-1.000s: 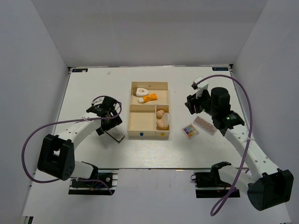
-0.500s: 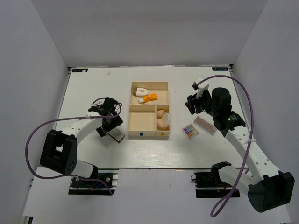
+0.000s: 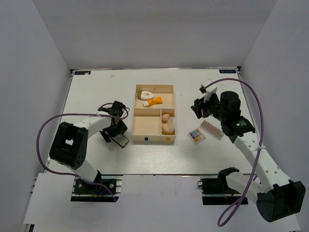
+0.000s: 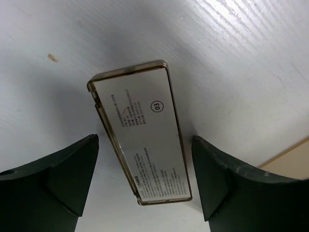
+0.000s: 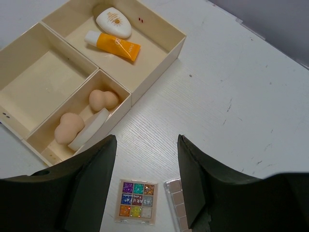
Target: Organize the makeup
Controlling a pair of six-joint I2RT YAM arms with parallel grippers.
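Makeup lies under both your grippers. Your left gripper point(image 4: 145, 145) stands with jaws apart, straddling a brown-rimmed palette point(image 4: 135, 111) that lies flat on the table point(image 4: 241, 48), label side up. A gap shows between it and each finger, so it is not gripped. That palette sits just left of the box point(image 3: 153, 137), near its front left corner. Your right gripper point(image 5: 147, 145) hangs above the table, jaws parted and holding nothing. Below it, right of the box, lies the multicoloured palette point(image 5: 136, 200), and just beside that a pink palette point(image 5: 175, 200), partly hidden by a finger. In the box, the far long compartment holds the tube point(image 5: 116, 46) and the teardrop piece point(image 5: 113, 22), close together. The near right compartment holds two sponges point(image 5: 103, 100) and the puff point(image 5: 89, 128), which leans tilted beside them.
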